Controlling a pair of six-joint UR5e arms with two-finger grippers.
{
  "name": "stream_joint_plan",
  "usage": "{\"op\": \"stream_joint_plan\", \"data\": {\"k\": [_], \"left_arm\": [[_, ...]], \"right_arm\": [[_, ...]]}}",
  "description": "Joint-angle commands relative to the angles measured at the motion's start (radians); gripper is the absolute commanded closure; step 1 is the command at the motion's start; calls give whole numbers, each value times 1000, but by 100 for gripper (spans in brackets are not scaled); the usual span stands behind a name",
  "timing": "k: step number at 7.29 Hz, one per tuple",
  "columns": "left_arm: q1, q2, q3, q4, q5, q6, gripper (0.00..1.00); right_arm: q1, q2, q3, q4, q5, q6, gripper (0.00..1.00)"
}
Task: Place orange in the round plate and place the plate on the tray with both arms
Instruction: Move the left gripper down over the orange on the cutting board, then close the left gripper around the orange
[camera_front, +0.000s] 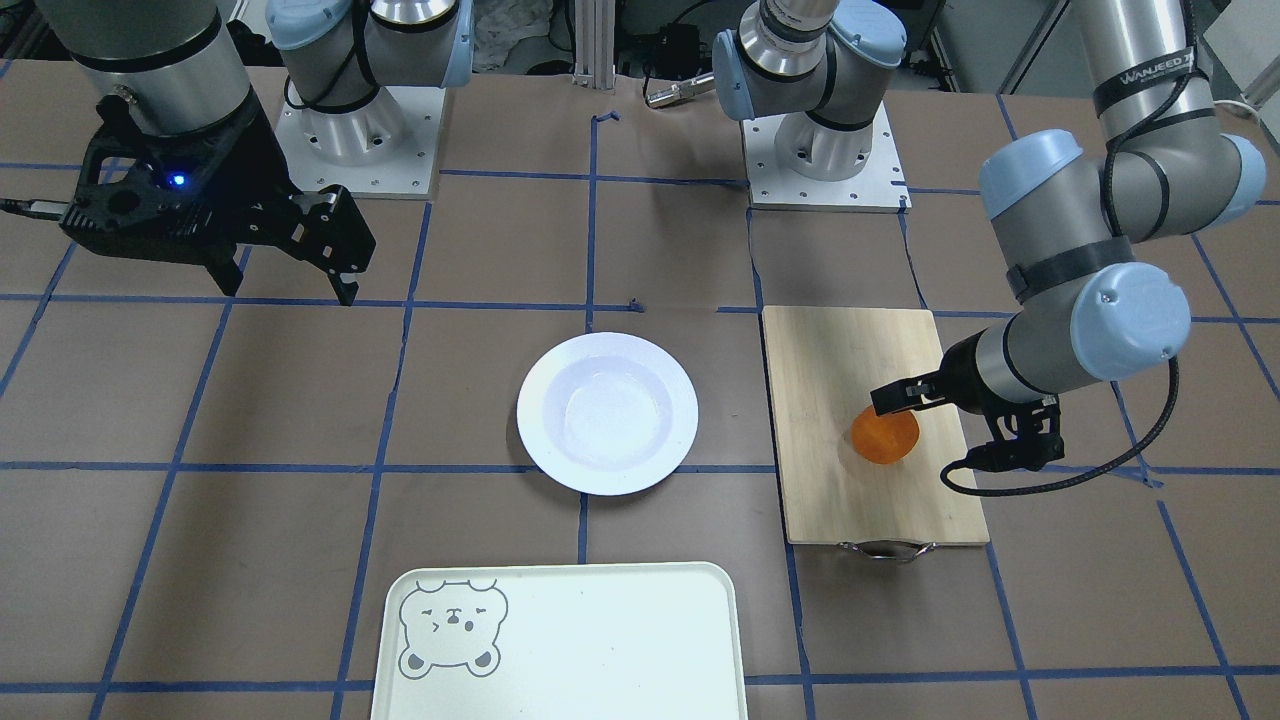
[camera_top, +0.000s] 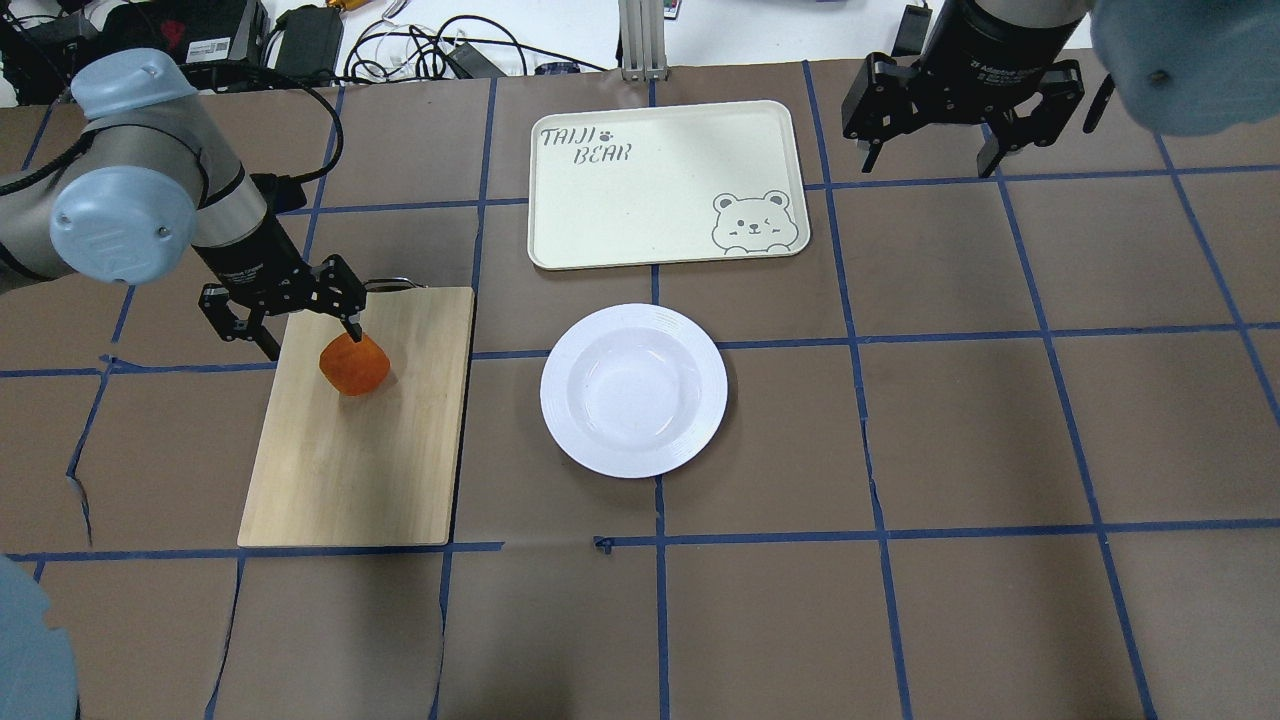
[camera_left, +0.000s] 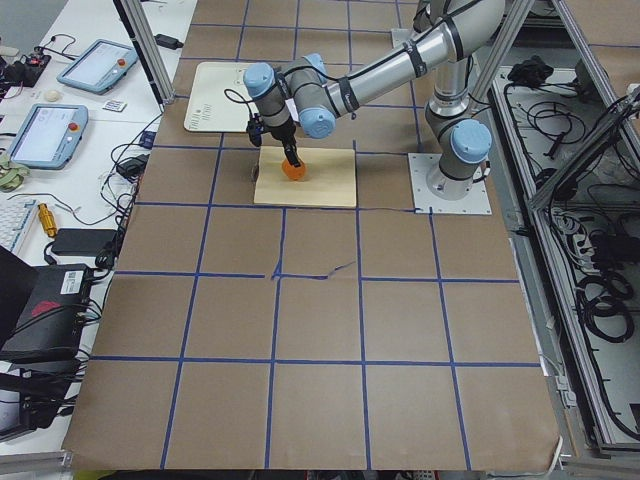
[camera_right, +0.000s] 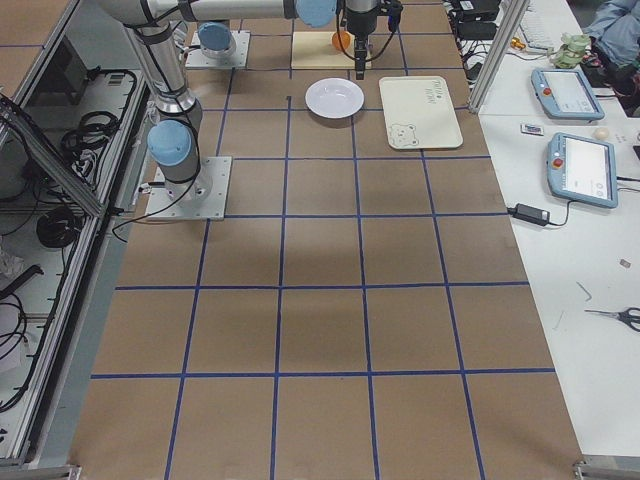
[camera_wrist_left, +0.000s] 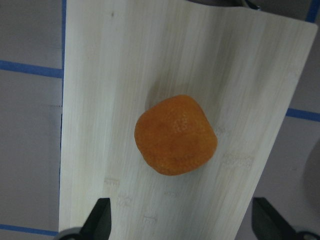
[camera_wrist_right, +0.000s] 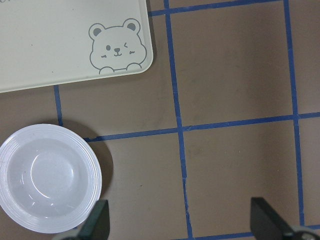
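Observation:
The orange lies on a wooden cutting board. My left gripper hangs open just above it, a little toward the board's handle end. One of its fingers stands by the orange's top, and nothing is held. The round plate lies empty at the table's middle. Just beyond it, on the operators' side, is the tray with the bear face. My right gripper hovers open and empty, high up beside the tray.
The cutting board's metal handle points to the operators' side. Blue tape lines cross the brown table top. Both arm bases stand at the robot's edge. Cables and devices lie past the far edge.

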Motion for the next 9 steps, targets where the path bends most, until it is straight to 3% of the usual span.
{"op": "stream_joint_plan", "data": {"k": [1, 6, 9], "left_arm": [[4, -63, -1, 40, -4, -24, 0], [2, -97, 3, 57, -7, -54, 0], [-7, -63, 14, 43, -9, -110, 0]], "right_arm": [[-1, 0, 1, 0, 0, 0, 0], [-1, 0, 13, 0, 0, 0, 0], [-1, 0, 13, 0, 0, 2, 0]]}}
